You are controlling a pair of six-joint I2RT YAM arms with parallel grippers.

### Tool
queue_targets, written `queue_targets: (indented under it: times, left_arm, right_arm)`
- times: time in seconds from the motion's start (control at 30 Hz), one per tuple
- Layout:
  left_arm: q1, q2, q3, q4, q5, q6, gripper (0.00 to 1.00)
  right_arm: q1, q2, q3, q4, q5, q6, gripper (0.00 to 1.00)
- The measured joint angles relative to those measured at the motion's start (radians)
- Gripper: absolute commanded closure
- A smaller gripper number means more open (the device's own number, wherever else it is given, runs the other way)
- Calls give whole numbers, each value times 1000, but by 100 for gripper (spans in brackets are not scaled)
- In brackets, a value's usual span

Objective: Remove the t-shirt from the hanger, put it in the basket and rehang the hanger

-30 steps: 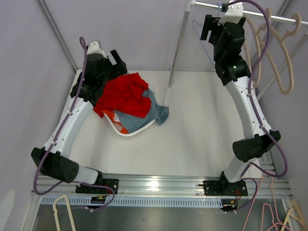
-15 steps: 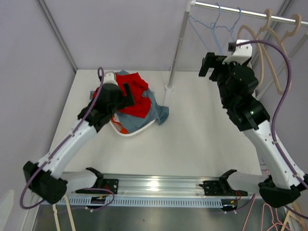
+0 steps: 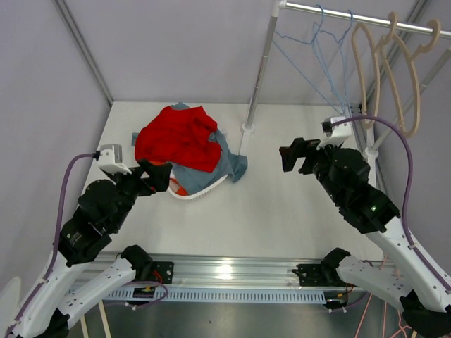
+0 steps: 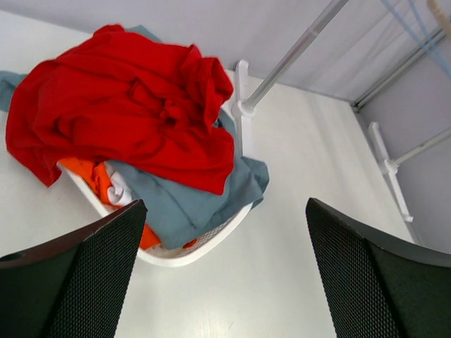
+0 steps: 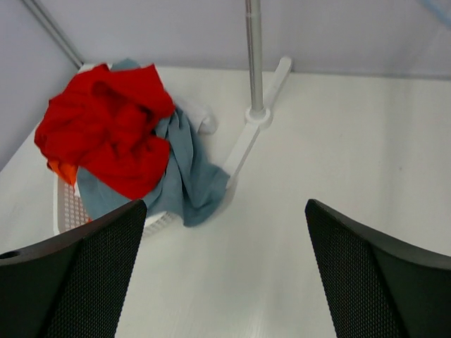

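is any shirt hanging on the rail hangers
No, the hangers on the rail are bare; the red t-shirt lies atop the basket.

White arm links, black joint housings, looping purple cables, black mesh-textured pincer fingers

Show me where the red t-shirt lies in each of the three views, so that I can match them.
Top external: the red t-shirt tops the pile in the white basket, upper left of centre.
Left wrist: the red t-shirt fills the upper left.
Right wrist: the red t-shirt is at the left, above mid-height.
Shared landmark: the rack pole's white foot, just right of the pile in every view.
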Motion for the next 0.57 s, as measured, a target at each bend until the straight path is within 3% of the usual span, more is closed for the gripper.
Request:
queue_targets:
  times: [0.23,0.57]
  left_arm:
    - [0,-59,-70,-76,0,15,1]
    - [-1,-100,-98,-107,0,18,0]
  right_arm:
    - [2,-49,-150,-35,-85,45,0]
    - [3,-101,-223,-39,-140,87,1]
